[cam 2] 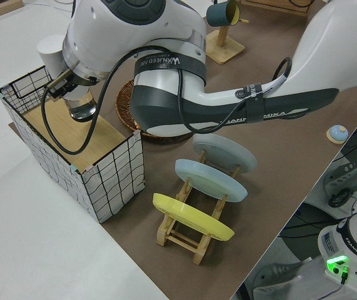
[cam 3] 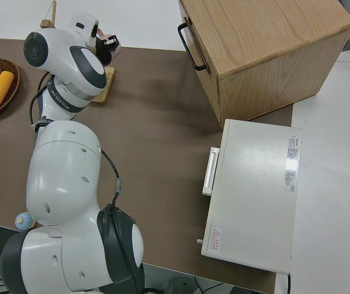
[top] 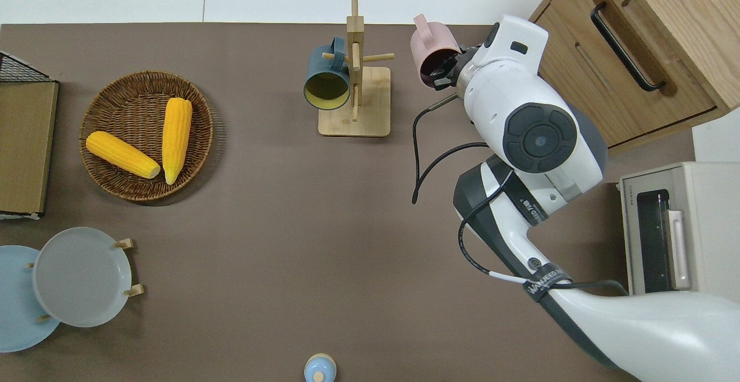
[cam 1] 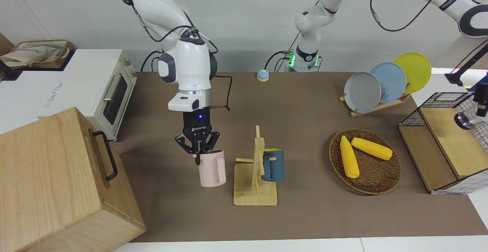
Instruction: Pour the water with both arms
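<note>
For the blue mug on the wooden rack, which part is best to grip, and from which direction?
Probably its rim. The blue mug hangs by its handle on a peg of the rack, tilted, with its open mouth facing up and toward the robots. A gripper coming from above could pinch the rim on the side away from the post.
</note>
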Robot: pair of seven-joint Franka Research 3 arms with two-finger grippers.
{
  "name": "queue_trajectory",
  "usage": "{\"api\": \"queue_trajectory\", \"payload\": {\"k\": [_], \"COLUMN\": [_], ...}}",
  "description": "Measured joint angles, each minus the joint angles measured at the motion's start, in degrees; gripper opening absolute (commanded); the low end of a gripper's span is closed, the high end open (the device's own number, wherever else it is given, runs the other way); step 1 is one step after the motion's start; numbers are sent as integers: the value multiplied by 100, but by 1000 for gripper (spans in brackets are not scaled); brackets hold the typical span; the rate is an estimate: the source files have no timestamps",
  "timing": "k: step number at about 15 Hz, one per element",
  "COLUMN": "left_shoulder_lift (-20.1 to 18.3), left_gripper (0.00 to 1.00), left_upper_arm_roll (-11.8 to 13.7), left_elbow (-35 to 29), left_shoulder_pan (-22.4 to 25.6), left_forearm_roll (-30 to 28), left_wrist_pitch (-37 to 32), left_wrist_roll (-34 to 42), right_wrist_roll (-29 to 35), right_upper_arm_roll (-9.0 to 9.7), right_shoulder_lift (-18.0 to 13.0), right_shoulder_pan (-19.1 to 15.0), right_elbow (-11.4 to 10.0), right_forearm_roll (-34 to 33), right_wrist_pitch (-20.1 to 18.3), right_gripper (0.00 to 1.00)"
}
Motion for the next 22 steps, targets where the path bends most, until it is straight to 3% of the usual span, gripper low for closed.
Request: {"api": "queue_trajectory", "payload": {"k": [7, 9, 14, 16, 18, 22], "left_shoulder_lift": [-746, -996, -1850, -2187, -2528, -3134], "left_gripper": [0, 0, 0, 0, 0, 0], "left_upper_arm_roll": [-21, -25, -58, -171, -391, -751], "left_elbow": [-142, -480, -1685, -2119, -2542, -3314], "left_shoulder_pan": [-607, -844, -1270, -1349, -1382, -1391], "left_forearm_roll": [1075, 1267, 1452, 1543, 1577, 1596], "left_wrist_pitch": [-746, -751, -674, -658, -648, -620], "left_wrist_roll": [-1219, -1520, -1996, -2258, -2515, -2714], "right_wrist_roll": [-353, -379, -387, -333, 43, 1198], "right_upper_arm_roll": [-43, -83, -76, -78, -79, -79], "right_shoulder_lift": [-378, -576, -1114, -1234, -1339, -1352], "right_shoulder_pan": [-186, -187, -60, 36, 201, 742], "right_elbow": [-66, -216, -610, -703, -845, -1075], "right_forearm_roll": [556, 895, 2195, 2639, 3028, 3758], "right_wrist_pitch": [-789, -1222, -2858, -3301, -3562, -3594], "right_gripper": [0, 0, 0, 0, 0, 0]}}
